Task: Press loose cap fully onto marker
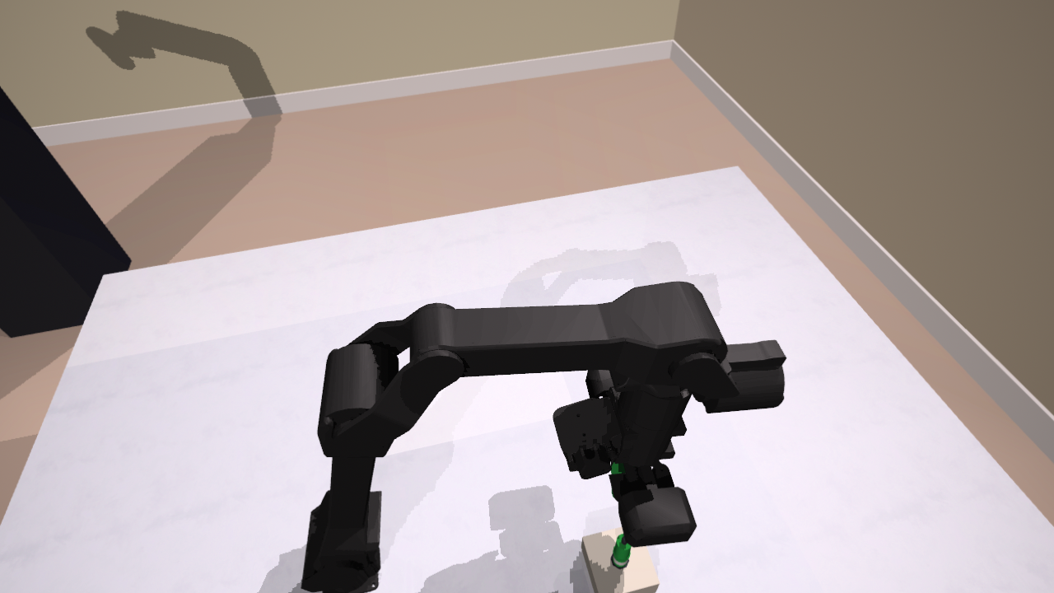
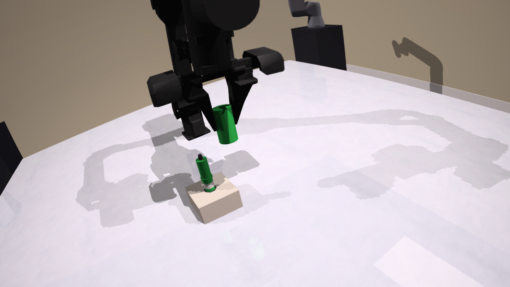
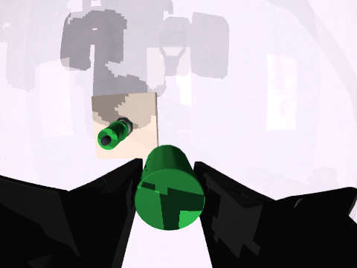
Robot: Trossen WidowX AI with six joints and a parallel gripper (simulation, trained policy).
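Observation:
The green cap point(image 2: 226, 126) point(image 3: 169, 197) is held between the fingers of my gripper point(image 2: 226, 125) point(image 3: 168, 167), which is shut on it. The cap is upright and in the air, above the table. In the top view only a small green part of the cap point(image 1: 616, 468) shows past the fingers. The green marker point(image 2: 204, 170) point(image 3: 115, 132) point(image 1: 622, 549) stands in the beige holder block point(image 2: 222, 205) point(image 3: 143, 147) point(image 1: 645, 571), its dark tip bare and pointing up. The cap is higher than the marker and off to one side, not touching it.
The white table point(image 1: 184, 413) point(image 2: 106, 249) bears the arm's base point(image 1: 342, 545) point(image 2: 195, 128). Black pedestals stand beyond the table, one point(image 2: 319, 48) with a grey arm on top. Shadows of the arm fall around the block.

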